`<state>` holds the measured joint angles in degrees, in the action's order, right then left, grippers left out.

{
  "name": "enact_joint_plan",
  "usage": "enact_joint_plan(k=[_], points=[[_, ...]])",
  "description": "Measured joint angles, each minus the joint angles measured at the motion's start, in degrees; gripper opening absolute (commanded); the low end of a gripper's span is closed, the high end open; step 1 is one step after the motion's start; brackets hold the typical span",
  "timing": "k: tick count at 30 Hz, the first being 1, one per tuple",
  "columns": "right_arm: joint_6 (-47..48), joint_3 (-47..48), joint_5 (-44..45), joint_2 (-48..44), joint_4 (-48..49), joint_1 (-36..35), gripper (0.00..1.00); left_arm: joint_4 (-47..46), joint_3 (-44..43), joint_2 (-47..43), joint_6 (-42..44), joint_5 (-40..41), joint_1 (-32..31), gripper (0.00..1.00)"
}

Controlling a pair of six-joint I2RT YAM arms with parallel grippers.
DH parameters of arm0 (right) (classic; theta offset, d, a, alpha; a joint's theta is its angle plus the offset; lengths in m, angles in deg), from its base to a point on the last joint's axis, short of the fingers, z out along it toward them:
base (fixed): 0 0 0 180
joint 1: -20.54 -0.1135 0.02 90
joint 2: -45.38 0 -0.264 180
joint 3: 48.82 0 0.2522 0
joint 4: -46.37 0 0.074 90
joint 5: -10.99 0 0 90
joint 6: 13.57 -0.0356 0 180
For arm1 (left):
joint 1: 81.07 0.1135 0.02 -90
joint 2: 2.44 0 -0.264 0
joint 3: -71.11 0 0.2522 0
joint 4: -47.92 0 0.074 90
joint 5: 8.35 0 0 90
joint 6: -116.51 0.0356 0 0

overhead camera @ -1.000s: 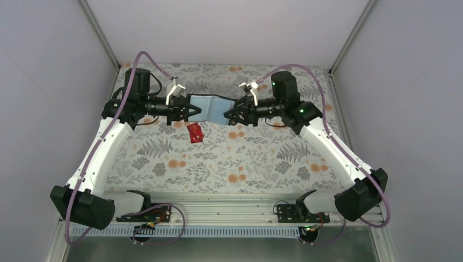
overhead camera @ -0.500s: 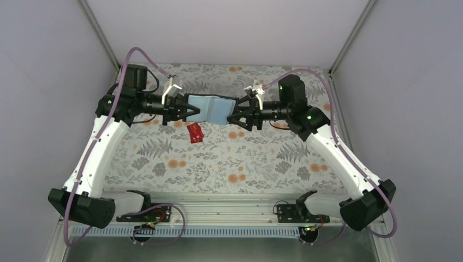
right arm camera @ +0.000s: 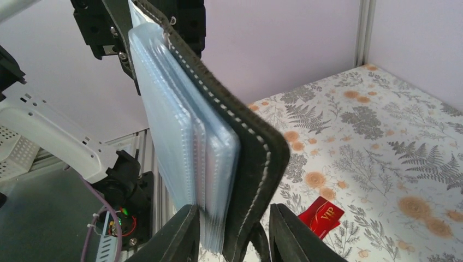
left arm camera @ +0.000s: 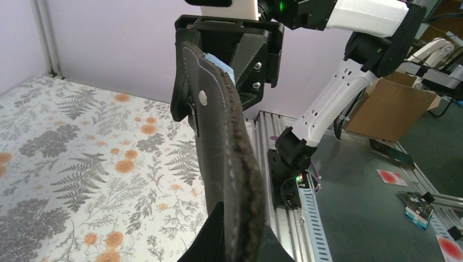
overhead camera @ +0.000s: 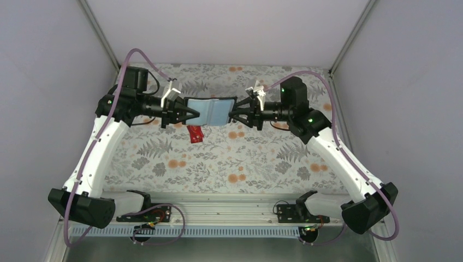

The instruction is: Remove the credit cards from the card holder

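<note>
The card holder [overhead camera: 210, 111] hangs open in the air between my two grippers, its light blue inner sleeves [right arm camera: 180, 125] and black cover [right arm camera: 245, 147] showing. My left gripper [overhead camera: 184, 113] is shut on its left end; the left wrist view shows the holder [left arm camera: 224, 147] edge-on, running from my fingers [left arm camera: 215, 237]. My right gripper [overhead camera: 236, 115] is open, its jaws either side of the right end, with a gap between one finger [right arm camera: 292, 234] and the cover. Red credit cards [overhead camera: 194, 133] lie on the table below the holder. They also show in the right wrist view [right arm camera: 322, 215].
A floral cloth [overhead camera: 245, 158] covers the table, with grey walls on three sides. A metal rail [overhead camera: 229, 210] with both arm bases runs along the near edge. A cardboard box [left arm camera: 390, 106] stands off the table.
My right gripper has shifted slightly to the right and its jaws are still parted on the holder's end. The holder has levelled out. The left arm shifted slightly left.
</note>
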<state>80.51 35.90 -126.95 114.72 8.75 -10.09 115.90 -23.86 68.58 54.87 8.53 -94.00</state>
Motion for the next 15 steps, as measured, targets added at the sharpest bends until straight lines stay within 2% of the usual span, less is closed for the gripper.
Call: enact_joint_plan(k=[12,15], points=[[-2.3,-2.7,2.8,-0.7,9.2,-7.4,0.32,-2.8,2.0,0.0,-2.3,-1.2,0.0,0.02],[-2.6,-2.7,3.4,0.0,10.9,-9.0,0.27,-3.6,2.1,0.2,-3.1,-1.2,0.0,0.02]])
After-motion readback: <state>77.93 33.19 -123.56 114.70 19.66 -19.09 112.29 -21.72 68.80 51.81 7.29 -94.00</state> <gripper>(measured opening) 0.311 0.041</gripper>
